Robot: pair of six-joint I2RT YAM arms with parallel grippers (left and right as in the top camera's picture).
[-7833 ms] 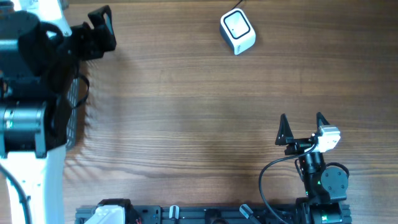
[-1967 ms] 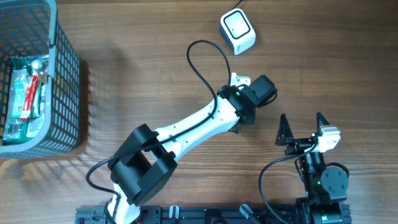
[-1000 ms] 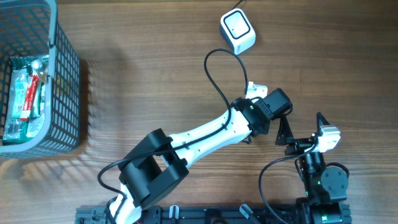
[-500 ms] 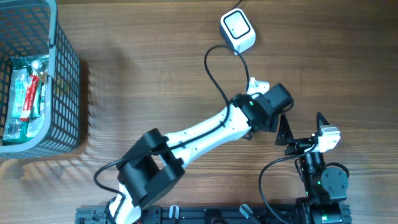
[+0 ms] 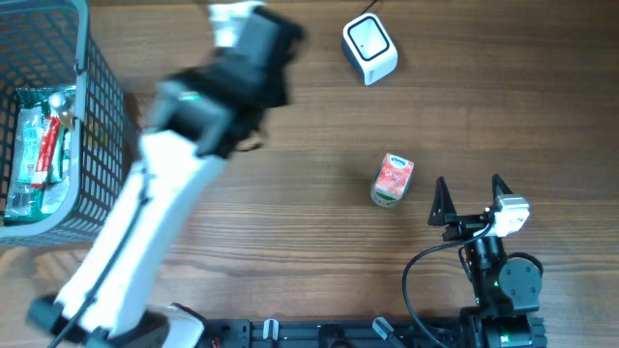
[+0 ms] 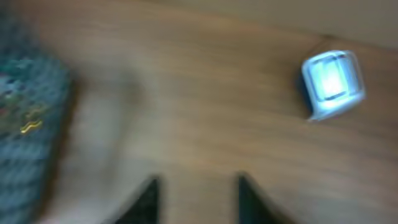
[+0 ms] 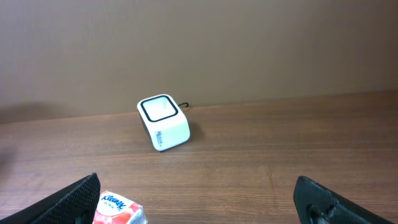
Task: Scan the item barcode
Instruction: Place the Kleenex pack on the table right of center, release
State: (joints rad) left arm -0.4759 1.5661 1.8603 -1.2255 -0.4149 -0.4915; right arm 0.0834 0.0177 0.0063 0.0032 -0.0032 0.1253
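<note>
Currently the task stands at the pick-up step: the item is on the table and no hand holds it.

Overhead view: the tissue pack [image 5: 392, 181] lies on the table [image 5: 290, 251] at about 3 o'clock from centre. It sits just beside the right hand [image 5: 471, 196], at that hand's 10 o'clock and not touching it. The right hand has its jaws spread wide with nothing between them. The scanner [image 5: 369, 48] stands at 1 o'clock, well apart from the pack. The left arm [image 5: 145, 213] shows only as a blur, with the left hand [image 5: 253, 27] near 11 o'clock, beside the basket [image 5: 97, 145] at 9 o'clock. The basket holds several packets [image 5: 39, 145].

Left wrist view: the picture is blurred. The two fingers [image 6: 149, 199] stand apart, with bare wood between them and nothing gripped. The scanner [image 6: 333, 84] appears at 2 o'clock and the basket [image 6: 28, 118] at 9 o'clock.

Right wrist view: both fingertips sit at the picture's lower corners, wide apart. The tissue pack [image 7: 121, 210] lies at 7 o'clock, just inside the left fingertip. The scanner [image 7: 163, 121] is at 9 o'clock with its window facing up.

Next move, as a judgement: the left hand goes back to the basket, while the right hand stays still. A hand then needs to lift the pack and present the barcode face to the scanner window. No barcode is visible in any view, so the pack may have to be turned.
</note>
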